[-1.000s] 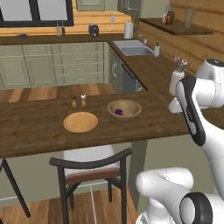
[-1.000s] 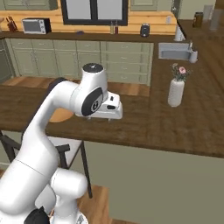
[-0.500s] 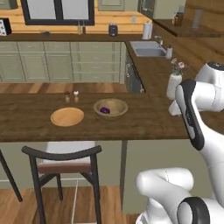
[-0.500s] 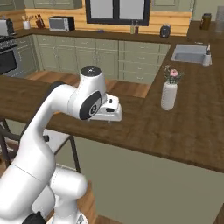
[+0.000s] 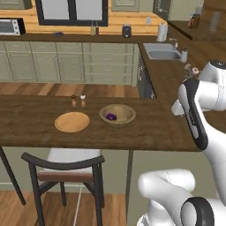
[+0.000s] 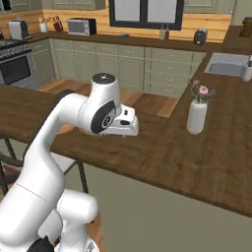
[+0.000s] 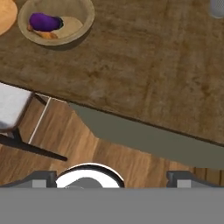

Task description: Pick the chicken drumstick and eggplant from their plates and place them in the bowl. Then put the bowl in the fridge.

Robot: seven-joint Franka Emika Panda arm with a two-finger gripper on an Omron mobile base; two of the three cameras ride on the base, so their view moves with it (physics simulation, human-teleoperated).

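A dark wooden counter (image 5: 145,128) runs across a kitchen of green cabinets, with wood flooring below it. On it stands the bowl (image 5: 117,115), a deep light-brown wooden one, and inside lies the eggplant (image 5: 111,117), glossy and purple. In the hand view the eggplant (image 7: 44,21) rests on the bowl's floor with an orange piece, apparently the chicken drumstick (image 7: 43,35), tucked just beside it against the bowl's (image 7: 83,22) wall. Just beside the bowl, to its left in the left base view, lies the flat tan wooden plate (image 5: 72,122), bare. Behind the plate stand two small shakers (image 5: 78,101). A dark chair (image 5: 66,170) is drawn up under the counter's near edge. The end effector (image 7: 112,177) hangs over the counter's edge and the floor, well apart from the bowl, its fingertips (image 7: 43,178) spread wide and grasping nothing. A white vase with flowers (image 6: 197,110) stands on the counter's right wing.
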